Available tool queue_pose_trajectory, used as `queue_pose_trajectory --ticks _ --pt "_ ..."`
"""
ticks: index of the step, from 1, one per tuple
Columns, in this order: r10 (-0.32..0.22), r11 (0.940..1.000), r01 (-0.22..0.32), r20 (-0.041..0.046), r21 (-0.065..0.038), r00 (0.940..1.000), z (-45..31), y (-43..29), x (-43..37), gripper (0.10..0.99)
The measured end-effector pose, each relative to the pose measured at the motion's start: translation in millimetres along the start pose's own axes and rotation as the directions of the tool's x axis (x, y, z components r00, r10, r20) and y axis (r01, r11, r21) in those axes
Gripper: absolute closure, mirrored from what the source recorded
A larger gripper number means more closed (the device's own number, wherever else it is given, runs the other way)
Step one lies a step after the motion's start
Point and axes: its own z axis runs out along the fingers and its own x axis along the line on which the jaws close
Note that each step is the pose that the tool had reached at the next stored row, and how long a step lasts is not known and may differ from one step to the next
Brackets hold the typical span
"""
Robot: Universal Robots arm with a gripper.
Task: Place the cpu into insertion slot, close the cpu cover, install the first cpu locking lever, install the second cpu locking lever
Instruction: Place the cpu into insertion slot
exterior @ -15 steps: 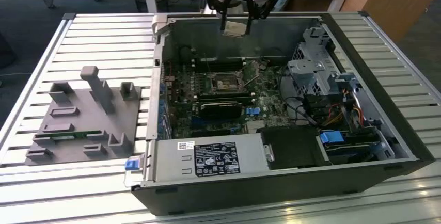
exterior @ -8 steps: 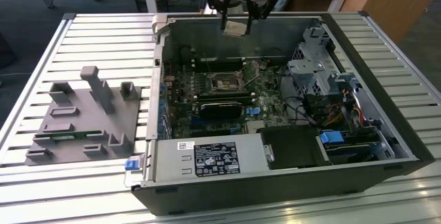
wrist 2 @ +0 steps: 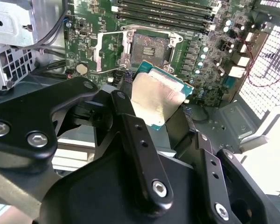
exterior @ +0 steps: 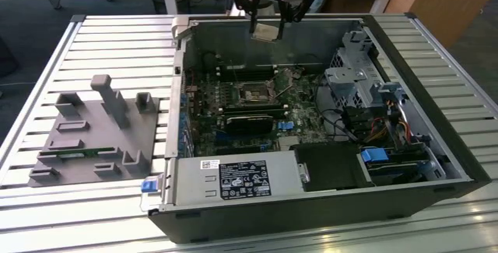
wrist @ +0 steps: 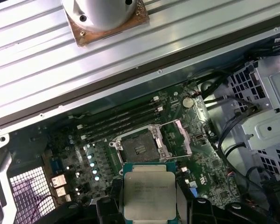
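I get bright, even light w/ soft shadow inside the case (exterior: 233,46), glare on the cpu (wrist 2: 155,100) in the second wrist view, table slats (wrist: 46,60) near washed out.

The tool (exterior: 267,25) hangs pointing downward, its two black fingers (wrist 2: 135,135) clamped on opposite edges of the cpu (wrist: 149,196).

Black gripper (wrist 2: 155,114) clamps the cpu (wrist 2: 161,91), tilted, above the green motherboard (wrist 2: 200,56), apart from the uncovered insertion slot (wrist 2: 149,49).
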Motion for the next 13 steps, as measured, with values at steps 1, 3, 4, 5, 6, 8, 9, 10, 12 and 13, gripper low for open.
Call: queue_pose_trajectory --ticks 1,3,4,5,6,8,9,10,12,13 --pt "0.004 1.0000 -0.004 0.0004 0.000 1.0000 0.0 0.1 0.0 0.549" --pt "0.014 0.9999 -0.014 0.0012 0.000 0.9999 0.0 0.1 0.1 0.549" --pt "0.019 0.9998 -0.019 0.0016 0.000 0.9998 0.0 0.2 0.1 0.549" --pt "0.023 0.9997 -0.023 0.0021 0.000 0.9997 0.0 0.2 0.1 0.549" --pt "0.027 0.9996 -0.027 0.0025 -0.001 0.9996 0.0 0.3 0.1 0.549" --pt "0.036 0.9993 -0.036 0.0032 -0.001 0.9993 0.0 0.4 0.1 0.549" --pt "0.041 0.9992 -0.041 0.0037 -0.001 0.9992 0.0 0.4 0.2 0.549" --pt "0.045 0.9990 -0.045 0.0040 -0.001 0.9990 0.1 0.4 0.2 0.549" --pt "0.054 0.9985 -0.054 0.0048 -0.001 0.9985 0.1 0.5 0.2 0.549" --pt "0.059 0.9983 -0.059 0.0052 -0.001 0.9983 0.1 0.6 0.2 0.549"
